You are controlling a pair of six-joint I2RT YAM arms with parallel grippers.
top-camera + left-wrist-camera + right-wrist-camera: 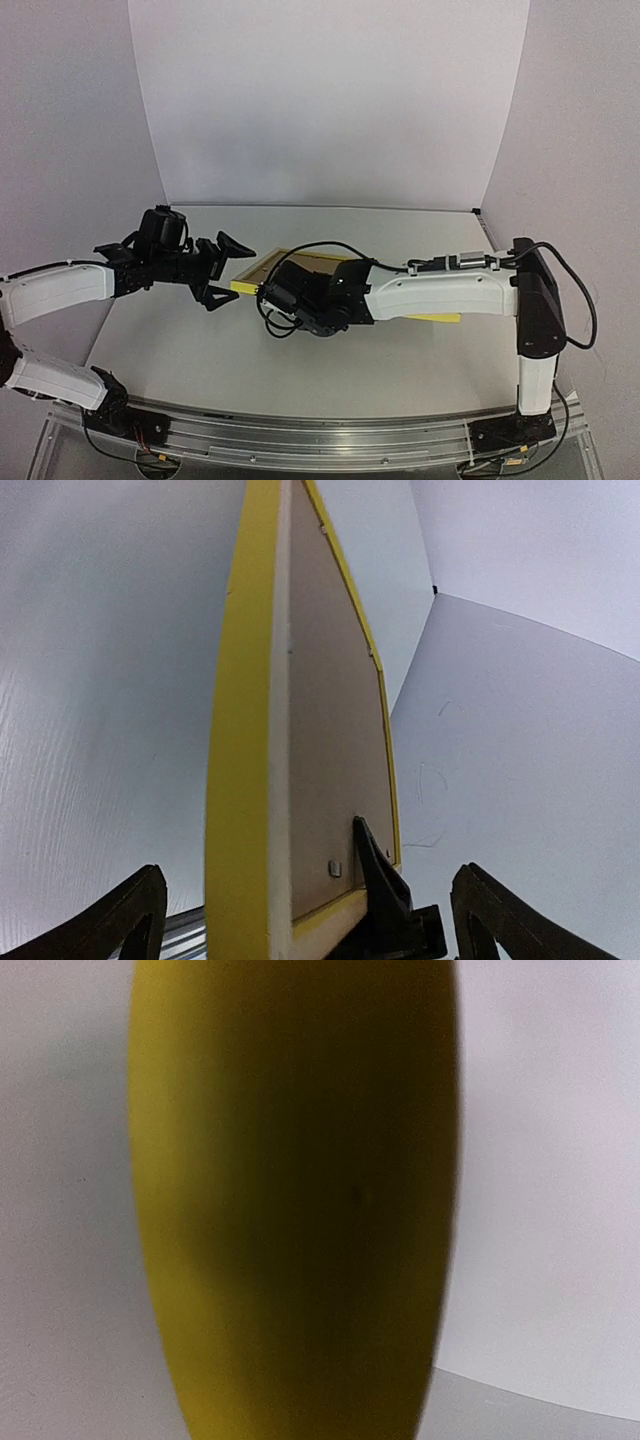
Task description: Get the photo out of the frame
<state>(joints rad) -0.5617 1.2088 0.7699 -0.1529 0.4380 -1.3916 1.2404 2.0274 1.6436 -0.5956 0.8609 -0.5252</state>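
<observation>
Two arms meet at the middle of the table (180, 350). The frame (268, 268) is held up there, back side up, and most of its length is hidden under your right arm. You see only its left end and a yellow strip of its near edge further right.

Left gripper (240, 273): jaws spread wide, one to each side of the frame's left corner. In the left wrist view the fingers (130, 920) stand well apart, with the yellow edge (235, 780) between them and touching neither.

Back of the frame: pale wood rim with a brown backing sheet (330, 730) seated inside it. The photo is not visible to you from any camera.

Right gripper (278, 295): at the frame's near long edge. One black finger (380, 885) rests against the back face near the rim. The right wrist view gives you only a blurred yellow band (290, 1210), very close to the lens. These jaws are clamped on the frame, and the frame is raised off the table.
</observation>
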